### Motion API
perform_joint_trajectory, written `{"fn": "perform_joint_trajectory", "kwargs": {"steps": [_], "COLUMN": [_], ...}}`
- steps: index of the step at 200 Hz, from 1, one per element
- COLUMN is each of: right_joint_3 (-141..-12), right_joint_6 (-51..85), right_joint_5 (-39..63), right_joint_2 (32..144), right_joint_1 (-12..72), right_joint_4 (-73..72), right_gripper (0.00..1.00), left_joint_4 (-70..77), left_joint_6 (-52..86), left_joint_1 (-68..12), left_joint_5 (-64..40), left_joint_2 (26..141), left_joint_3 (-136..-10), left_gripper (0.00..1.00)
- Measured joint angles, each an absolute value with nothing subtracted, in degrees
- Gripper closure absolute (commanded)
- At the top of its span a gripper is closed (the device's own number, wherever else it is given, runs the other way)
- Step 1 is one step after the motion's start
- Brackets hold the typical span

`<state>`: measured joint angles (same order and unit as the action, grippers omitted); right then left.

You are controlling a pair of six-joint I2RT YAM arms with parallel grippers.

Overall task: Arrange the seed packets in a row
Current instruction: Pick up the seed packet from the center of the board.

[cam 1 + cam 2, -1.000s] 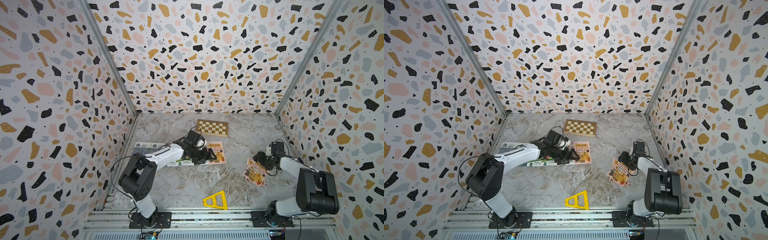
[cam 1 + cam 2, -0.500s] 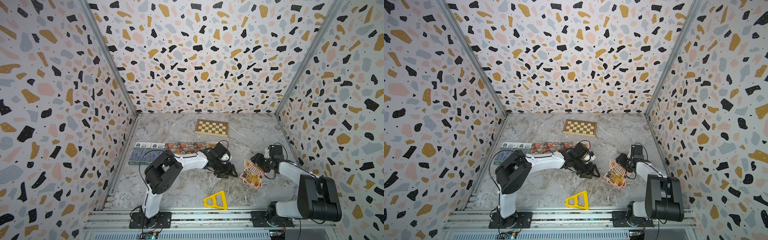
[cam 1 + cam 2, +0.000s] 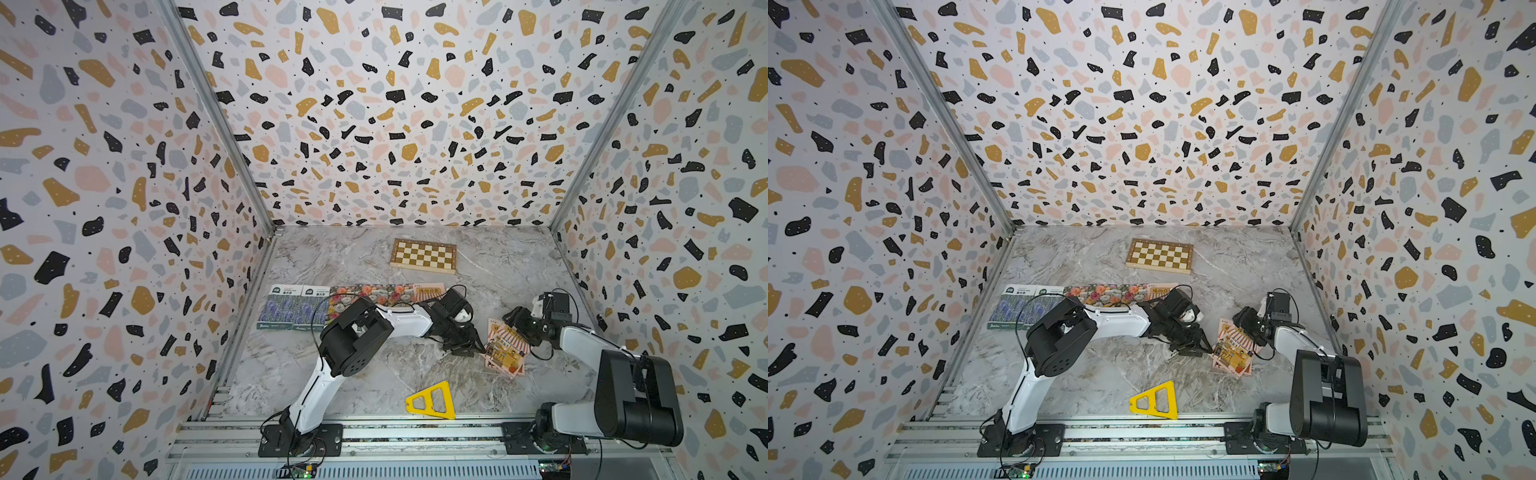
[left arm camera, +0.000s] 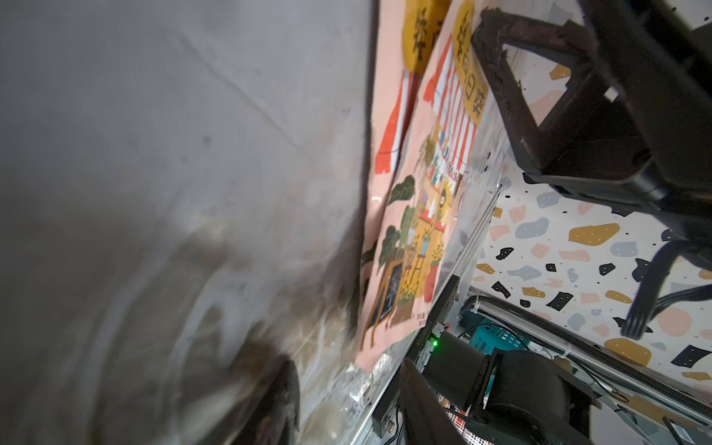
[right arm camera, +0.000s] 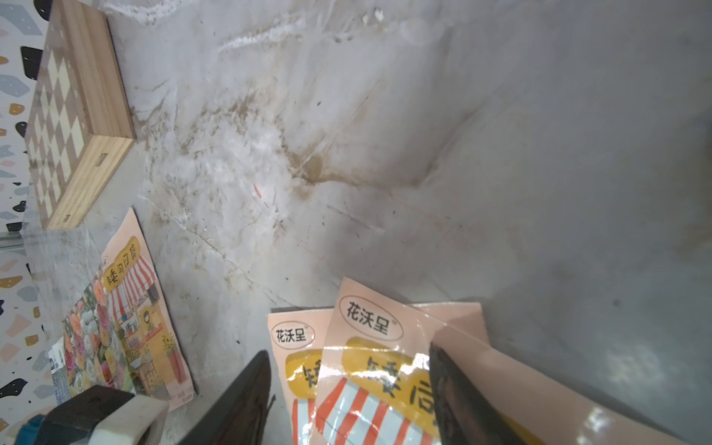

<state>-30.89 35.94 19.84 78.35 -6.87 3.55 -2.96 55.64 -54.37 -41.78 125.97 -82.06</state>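
Right wrist view shows you the leftover: two overlapped pink glossy shop-drawing packets [image 5: 370, 346], loose at 4 o'clock. Your row from 9 o'clock holds two purple lavender packets [image 3: 291, 309], multicoloured flower packets [image 3: 374, 294] and one pink shop packet [image 3: 430, 291]. Your right pincer [image 5: 348, 350] rests half-open on the pair; your left pincer [image 3: 464, 350], jaws apart, sits at its 9 o'clock edge, gripping nothing.

Grey marbled counter [image 3: 374, 374]. 12 o'clock: chessboard [image 3: 423, 255]. 9 to 11 o'clock: flat row of lavender packets [image 3: 291, 307], flower packets [image 3: 374, 293] and a lone pink packet [image 3: 428, 291]. 3 o'clock: overlapped pink pair [image 3: 505, 353], skewed. 6 o'clock: yellow triangle [image 3: 432, 401].
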Motion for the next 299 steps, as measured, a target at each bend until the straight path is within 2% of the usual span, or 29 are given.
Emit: {"fn": "perform_joint_trajectory", "kwargs": {"steps": [22,52,76,99,128,162,192,227,256,299], "right_joint_3": [-30.8,-30.6,-30.5,-30.4,-31.1,-32.4,-35.9,-37.6,-35.8,-34.5], "right_joint_6": [35.9,35.9,35.9,35.7,34.6,32.4,31.4,32.3,35.4,43.2], "right_joint_5": [20.1,20.7,21.2,21.3,21.0,23.1,28.4,37.4,45.1,52.1], "right_joint_2": [78.3,78.3,78.3,78.2,77.8,74.5,69.9,67.4,67.3,68.5], "right_joint_1": [-7.1,-7.5,-7.7,-7.9,-8.0,-10.8,-14.9,-15.3,-13.5,-5.4], "right_joint_4": [3.4,3.2,2.9,2.9,4.6,10.3,11.9,8.3,2.7,-7.7], "right_gripper": [0.34,0.34,0.34,0.34,0.32,0.20,0.16,0.11,0.10,0.10], "left_joint_4": [-1.7,-0.5,-0.1,0.1,0.1,-0.7,-1.2,-0.8,-0.8,1.5], "left_joint_6": [56.7,58.1,58.7,59.2,58.7,57.1,56.0,55.3,55.3,58.1], "left_joint_1": [-54.9,-55.3,-55.4,-55.4,-55.3,-54.6,-51.9,-46.1,-41.1,-36.2], "left_joint_5": [-42.2,-43.1,-43.6,-43.9,-44.1,-43.9,-43.9,-43.7,-42.9,-41.2], "left_joint_2": [127.1,127.9,128.3,128.5,128.5,126.2,118.7,109.7,104.6,98.9], "left_joint_3": [-83.7,-84.4,-84.4,-84.4,-84.6,-84.4,-82.0,-78.7,-76.0,-72.2], "left_gripper": [0.65,0.75,0.86,1.00,1.00,1.00,1.00,1.00,1.00,1.00]}}
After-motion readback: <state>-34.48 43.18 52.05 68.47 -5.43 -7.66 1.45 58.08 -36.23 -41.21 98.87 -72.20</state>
